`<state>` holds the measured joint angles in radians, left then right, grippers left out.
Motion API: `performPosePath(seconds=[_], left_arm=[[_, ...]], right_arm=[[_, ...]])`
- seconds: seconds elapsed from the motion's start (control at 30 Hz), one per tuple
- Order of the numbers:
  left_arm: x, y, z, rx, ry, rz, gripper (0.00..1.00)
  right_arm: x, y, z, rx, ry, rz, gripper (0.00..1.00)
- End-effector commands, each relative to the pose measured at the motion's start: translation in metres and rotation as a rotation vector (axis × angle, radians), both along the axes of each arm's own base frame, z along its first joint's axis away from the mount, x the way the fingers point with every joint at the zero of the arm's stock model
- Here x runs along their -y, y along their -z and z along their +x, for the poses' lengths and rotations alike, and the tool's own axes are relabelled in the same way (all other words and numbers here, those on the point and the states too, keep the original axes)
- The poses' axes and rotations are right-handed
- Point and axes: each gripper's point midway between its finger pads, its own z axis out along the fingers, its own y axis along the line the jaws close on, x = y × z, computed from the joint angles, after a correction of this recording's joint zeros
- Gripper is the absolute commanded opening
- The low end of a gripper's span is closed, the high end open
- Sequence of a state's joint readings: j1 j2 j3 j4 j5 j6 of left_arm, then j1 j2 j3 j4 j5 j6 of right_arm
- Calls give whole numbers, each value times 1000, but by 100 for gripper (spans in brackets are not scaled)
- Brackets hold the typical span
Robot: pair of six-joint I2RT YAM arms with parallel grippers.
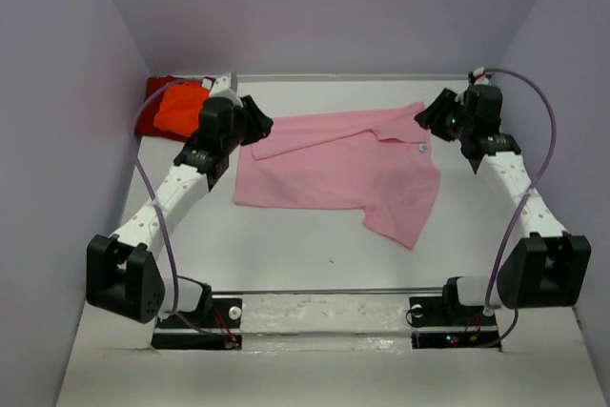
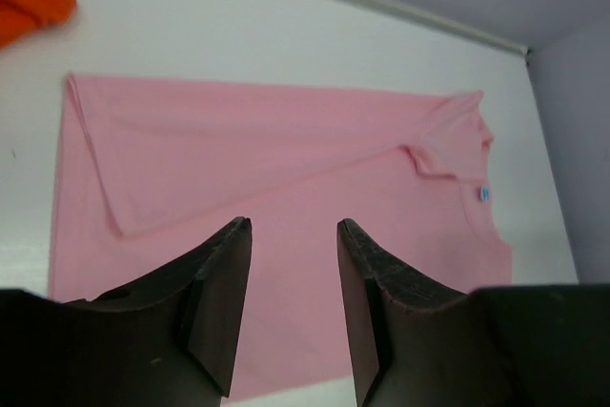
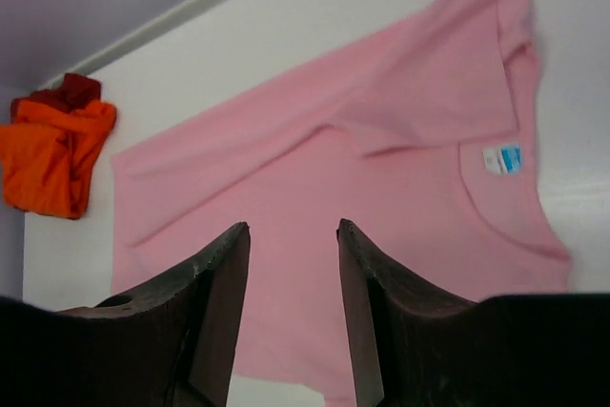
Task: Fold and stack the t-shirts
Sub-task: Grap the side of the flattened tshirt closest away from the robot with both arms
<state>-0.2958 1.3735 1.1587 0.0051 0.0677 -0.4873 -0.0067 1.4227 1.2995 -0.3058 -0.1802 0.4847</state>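
The light pink t-shirt lies spread on the table, its far edge folded over, its pale neck label at the right. It fills the left wrist view and the right wrist view. My left gripper hovers open and empty over the shirt's far left corner. My right gripper hovers open and empty over its far right corner. The bright orange shirt lies bunched on the dark red shirt in the far left corner.
Purple walls enclose the white table on three sides. A raised strip runs along the far edge. The arm bases sit at the near edge.
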Motion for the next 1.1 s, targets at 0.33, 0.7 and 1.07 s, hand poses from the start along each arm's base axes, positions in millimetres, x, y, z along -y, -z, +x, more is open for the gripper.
performPosePath(seconds=[0.33, 0.7, 1.07], left_arm=[[13, 97, -89, -87, 27, 26, 52], [16, 109, -97, -113, 49, 29, 53], [20, 105, -100, -101, 80, 23, 53]], right_arm=[[-41, 169, -218, -422, 130, 44, 44], [-109, 188, -232, -515, -68, -363, 44], [-121, 146, -203, -433, -229, -763, 49]])
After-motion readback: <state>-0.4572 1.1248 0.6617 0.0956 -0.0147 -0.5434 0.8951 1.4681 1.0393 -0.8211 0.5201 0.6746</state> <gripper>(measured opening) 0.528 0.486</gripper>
